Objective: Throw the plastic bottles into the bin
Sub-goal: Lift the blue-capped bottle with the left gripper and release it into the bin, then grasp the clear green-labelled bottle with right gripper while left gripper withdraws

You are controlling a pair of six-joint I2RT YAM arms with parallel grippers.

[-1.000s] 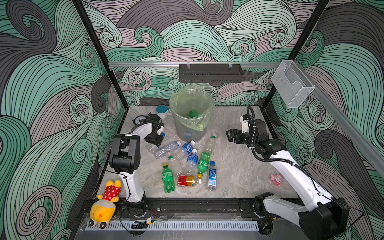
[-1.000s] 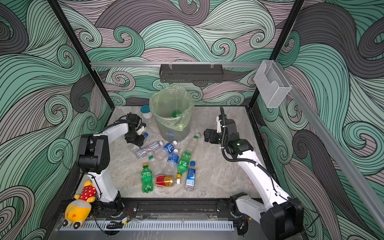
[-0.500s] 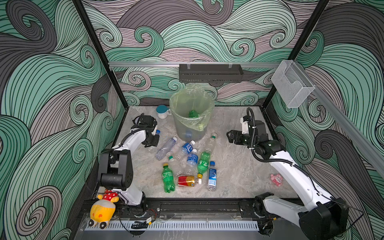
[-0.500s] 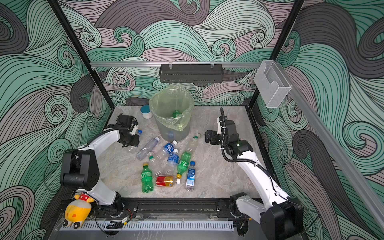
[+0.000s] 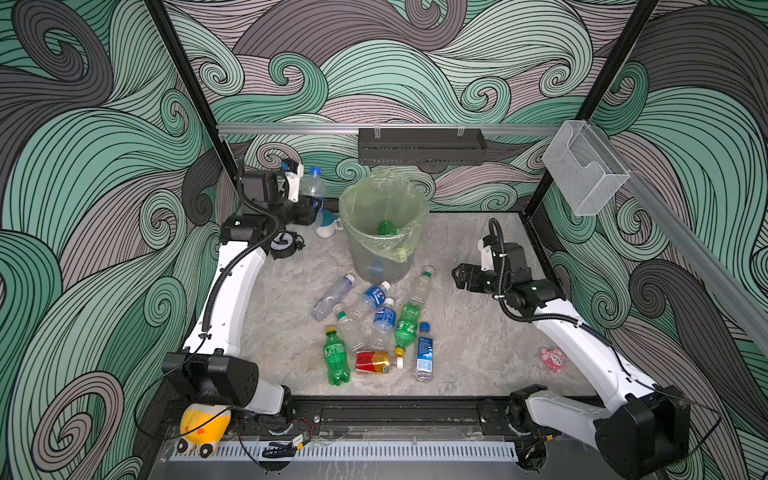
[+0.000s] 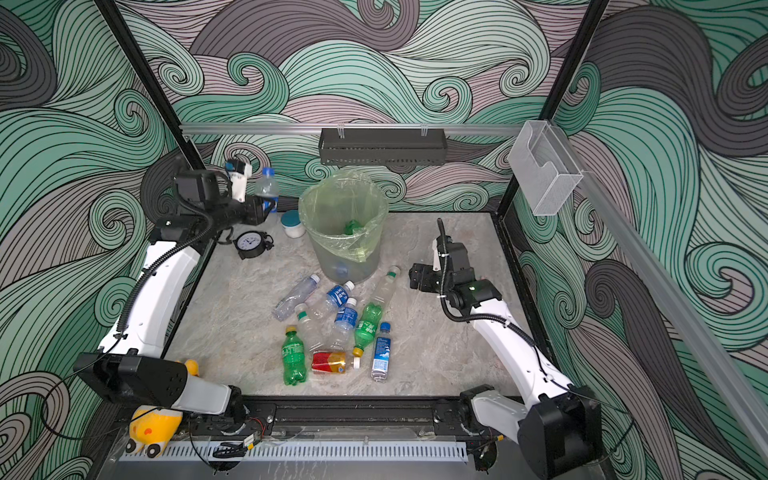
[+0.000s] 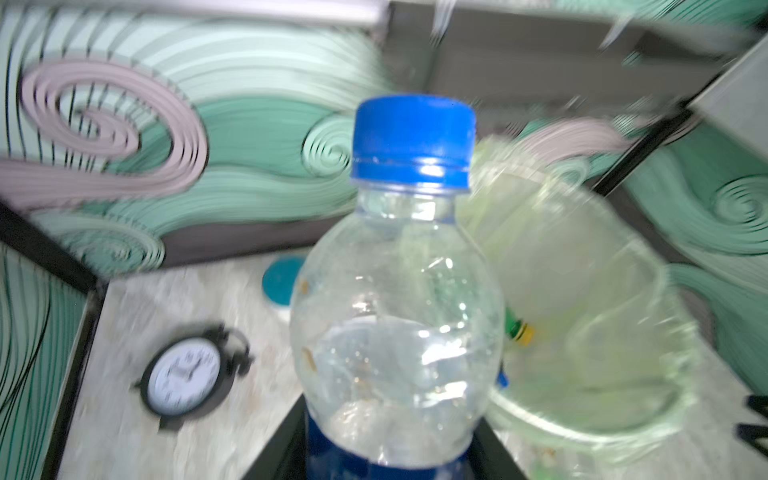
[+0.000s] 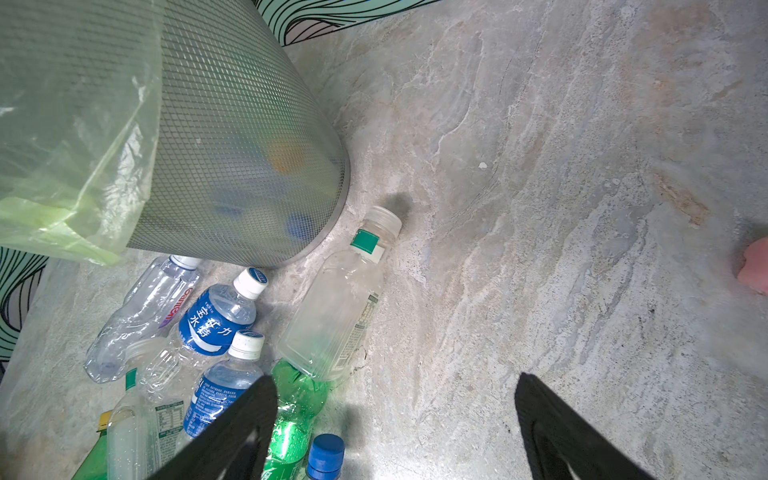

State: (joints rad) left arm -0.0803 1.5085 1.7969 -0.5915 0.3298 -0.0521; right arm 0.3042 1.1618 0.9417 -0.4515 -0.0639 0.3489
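Marbled tabletop (image 5: pixel 478 332) carries the bin (image 5: pixel 365 257), whose yellow-green liner holds a green bottle (image 5: pixel 386 227). Beside its rim the left gripper (image 5: pixel 311 206) pinches a blue-capped bottle (image 5: pixel 312 187) upright in the air. Loose bottles (image 5: pixel 384 318) lie before the bin, and the right gripper (image 5: pixel 457 276) hovers near them with its fingers spread and empty. A teal-lidded jar (image 5: pixel 326 222) and a clock (image 5: pixel 282 245) stand nearby.

Robotics lab test cell: a white robot arm at left (image 5: pixel 232 299) and another at right (image 5: pixel 582 345) stand on a black rail (image 5: pixel 395 415) at the near edge of a stone-look tabletop (image 5: pixel 478 332), boxed in by black frame posts (image 5: pixel 193 83), wave-printed wall panels (image 5: pixel 415 62) and an aluminium bar (image 5: pixel 457 129) along the far wall.
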